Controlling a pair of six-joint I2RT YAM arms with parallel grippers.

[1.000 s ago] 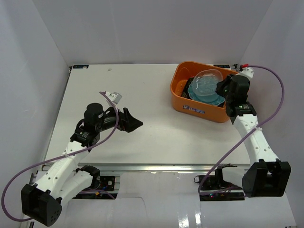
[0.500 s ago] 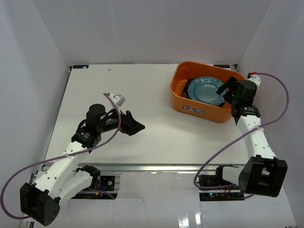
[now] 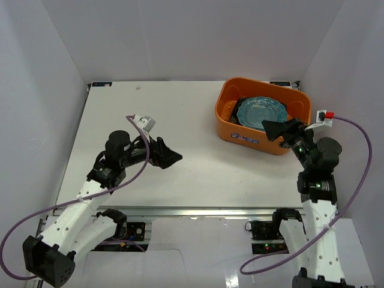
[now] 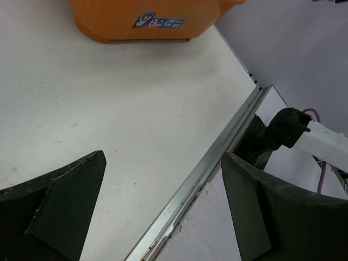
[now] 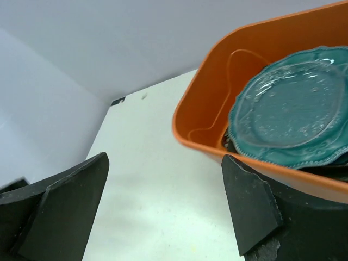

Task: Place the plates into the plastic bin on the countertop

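Plates (image 3: 263,112) lay stacked inside the orange plastic bin (image 3: 225,102), which stood at the far right of the white counter (image 3: 180,108). The uppermost plate was a roundish teal one (image 5: 291,114) with a scalloped edge and a glassy, embossed middle. Darker dishes showed under its rim, too hidden to tell apart. The bin's white-blue label (image 3: 246,138) faced the arms on the near wall.

The right gripper (image 3: 279,129) hung at the bin's near right corner, pointing toward it. Its fingers were spread wide with nothing between them. In the right wrist view only the bin's left end sat above the gap between the two fingers; the top plate lay to the right, above the right finger. Whether a finger touched the bin's wall, I could not tell.

The left gripper (image 3: 170,156) hovered over the bare middle-left of the counter, well apart from the bin. Its fingers too were spread wide and empty. Its wrist camera showed the counter surface (image 4: 109,98), the bin's labelled side (image 4: 157,23) and a metal rail (image 4: 206,168) along the counter's edge.
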